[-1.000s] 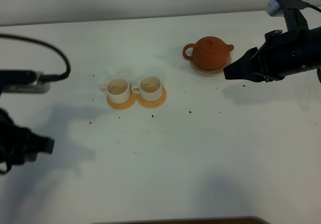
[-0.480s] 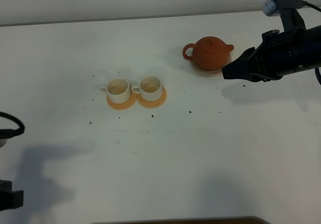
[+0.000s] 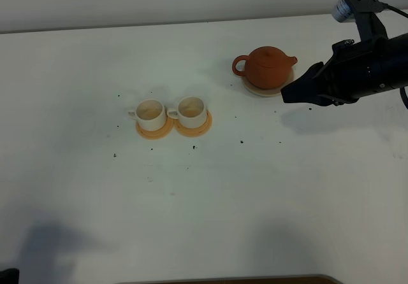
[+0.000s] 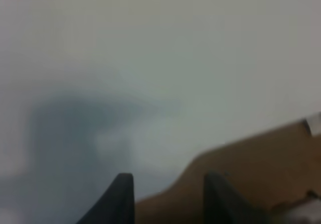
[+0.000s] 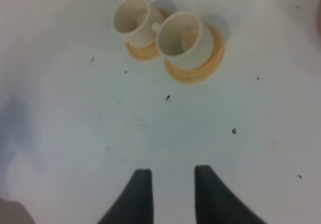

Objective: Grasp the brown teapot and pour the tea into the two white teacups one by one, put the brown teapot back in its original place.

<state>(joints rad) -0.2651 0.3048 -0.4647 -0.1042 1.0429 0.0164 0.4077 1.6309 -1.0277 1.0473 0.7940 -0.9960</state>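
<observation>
We log the brown teapot (image 3: 268, 67) unmoved on its cream saucer (image 3: 255, 91) near the tabletop's (image 3: 255, 188) far edge. The right gripper (image 3: 285, 96) (jaws narrowly parted, empty) has crept closer beside it. The left gripper (image 4: 168, 180), parted and empty, has left the overhead view. The white teacups (image 3: 151, 111) are unchanged.

I see a matt, clay-like brown teapot (image 3: 268, 67), smooth white teacups (image 3: 151, 111) (image 3: 192, 108), perhaps glazed ceramic, a matt white table (image 3: 210, 201).
</observation>
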